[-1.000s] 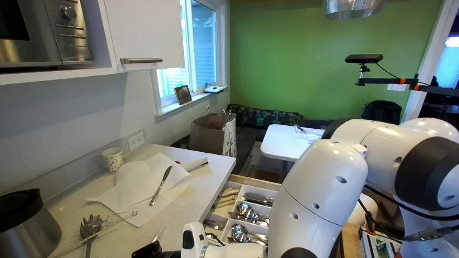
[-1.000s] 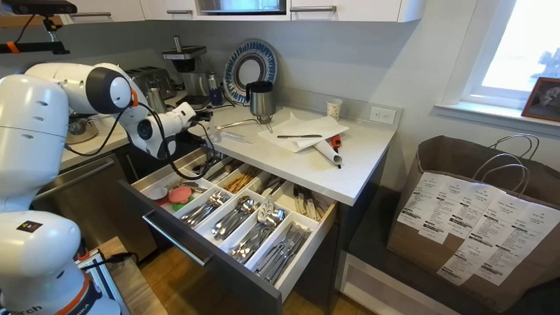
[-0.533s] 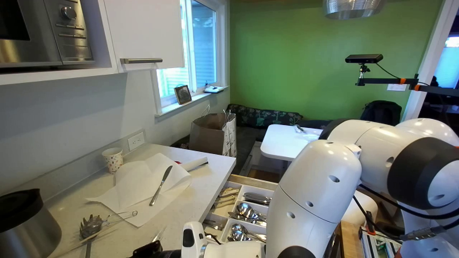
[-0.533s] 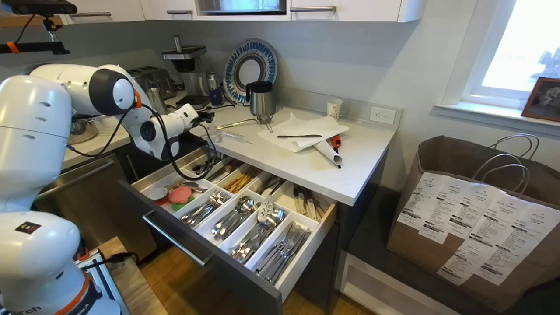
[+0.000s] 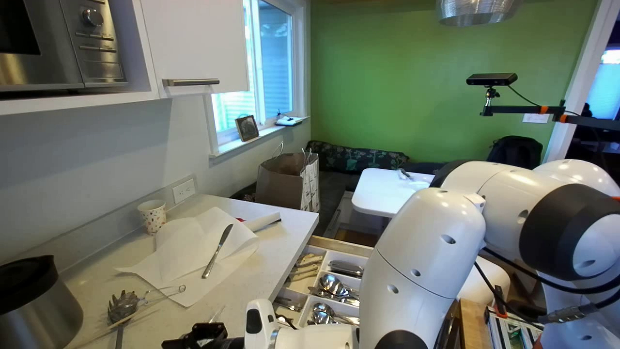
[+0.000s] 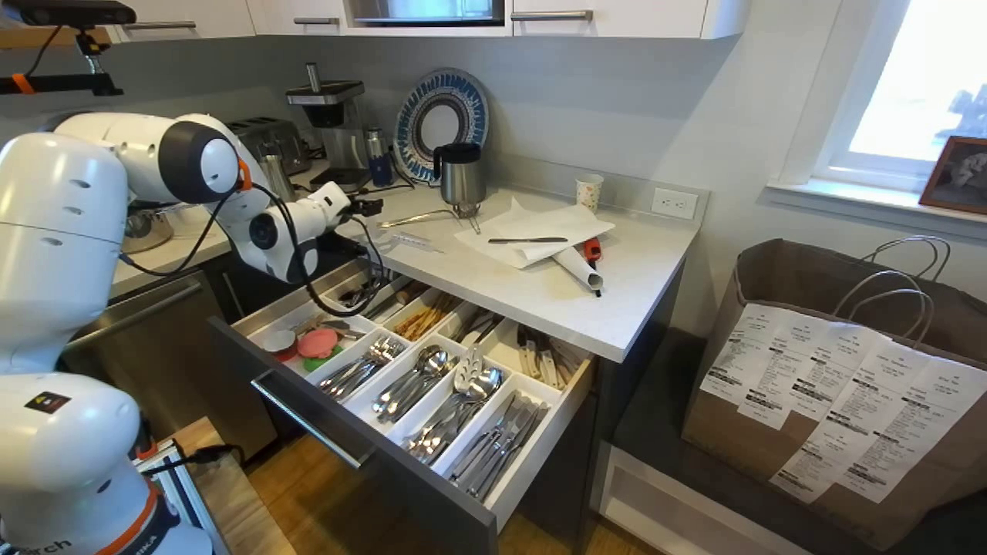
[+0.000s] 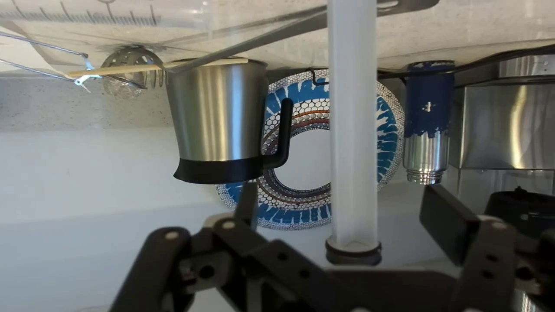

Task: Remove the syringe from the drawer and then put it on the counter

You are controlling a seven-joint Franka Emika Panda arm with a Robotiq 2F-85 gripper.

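Observation:
On the white counter, the clear syringe lies near the edge over the drawer, which is pulled out and full of cutlery. Its scale-marked barrel, the syringe, crosses the top left of the upside-down wrist view. My gripper is open, its fingers well apart. A clear tube with a dark ringed end runs between them without touching either; whether it is part of the syringe I cannot tell. In an exterior view the gripper hovers just left of the syringe, over the counter.
A steel jug and a patterned plate stand behind the syringe. A knife rests on white paper, with a paper cup beyond. A whisk and serving utensils lie close to the jug. A blue bottle stands nearby.
My gripper's jaws have spread apart over the last second. The arm has shifted slightly, while the syringe on the counter stays in nearly the same place.

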